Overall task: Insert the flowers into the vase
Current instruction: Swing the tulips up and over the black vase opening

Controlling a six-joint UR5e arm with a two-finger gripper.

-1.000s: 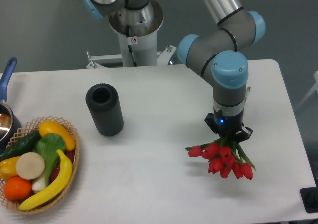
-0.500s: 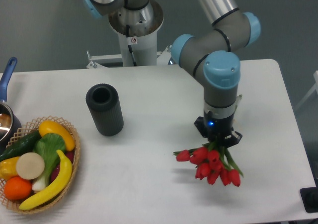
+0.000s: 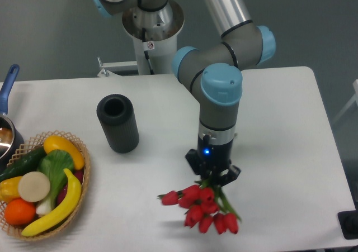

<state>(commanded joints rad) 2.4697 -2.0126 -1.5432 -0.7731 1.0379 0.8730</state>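
Camera view: jaws nipped tight round stems of flowers (image 3: 200,208), right of vase (image 3: 118,123).

Looks like a robotics lab setup, not anyone's home. The arm (image 3: 224,90) is an industrial type with grey tube links and blue joint caps, bolted to a metal pedestal (image 3: 151,34) behind a plain white counter (image 3: 291,95). The backdrop is just a bare grey wall (image 3: 45,28). The wicker basket (image 3: 84,190) holds plastic-looking fruit and veg, like test props.
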